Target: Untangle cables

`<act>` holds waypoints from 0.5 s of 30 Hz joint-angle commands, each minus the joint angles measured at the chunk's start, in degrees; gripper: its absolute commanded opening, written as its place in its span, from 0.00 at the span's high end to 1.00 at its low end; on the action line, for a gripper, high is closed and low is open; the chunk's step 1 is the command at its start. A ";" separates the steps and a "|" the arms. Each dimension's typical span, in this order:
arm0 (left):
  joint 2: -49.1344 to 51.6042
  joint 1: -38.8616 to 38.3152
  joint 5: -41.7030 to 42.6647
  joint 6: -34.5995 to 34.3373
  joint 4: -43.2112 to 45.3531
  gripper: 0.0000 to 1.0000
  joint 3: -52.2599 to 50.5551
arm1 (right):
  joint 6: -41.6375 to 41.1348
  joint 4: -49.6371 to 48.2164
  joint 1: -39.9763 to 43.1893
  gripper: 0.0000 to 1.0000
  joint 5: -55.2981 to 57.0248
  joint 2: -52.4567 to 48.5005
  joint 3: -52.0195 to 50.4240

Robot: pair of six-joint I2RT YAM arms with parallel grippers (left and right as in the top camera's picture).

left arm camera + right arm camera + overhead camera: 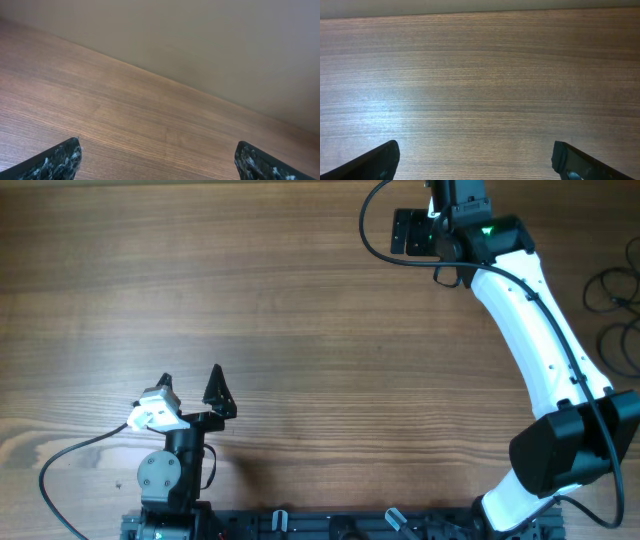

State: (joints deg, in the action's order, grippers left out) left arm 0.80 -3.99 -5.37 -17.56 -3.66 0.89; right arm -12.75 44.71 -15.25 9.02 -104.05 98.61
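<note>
Cables (610, 298) lie in loose loops well to the right of our right claw (408, 232), out past its wrist; our left claw (190, 378) sits much farther off. Both claws spread wide, empty.

left arm (165, 470) tucked, jaws wide | right arm (530, 320) outstretched, jaws wide
</note>
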 commanded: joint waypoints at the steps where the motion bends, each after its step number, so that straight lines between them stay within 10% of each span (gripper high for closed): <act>1: -0.61 0.42 -0.81 0.46 -0.02 0.00 -0.52 | -0.90 -0.11 -0.28 0.00 -0.09 -0.85 -0.11; 15: -0.61 0.42 -0.07 7.21 -0.24 0.00 -0.52 | -0.90 -0.11 -0.28 0.00 -0.11 -0.85 -0.11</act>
State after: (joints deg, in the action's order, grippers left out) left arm 0.80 -3.99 -5.28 -13.74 -3.88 0.86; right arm -12.75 44.71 -15.25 9.02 -104.05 98.61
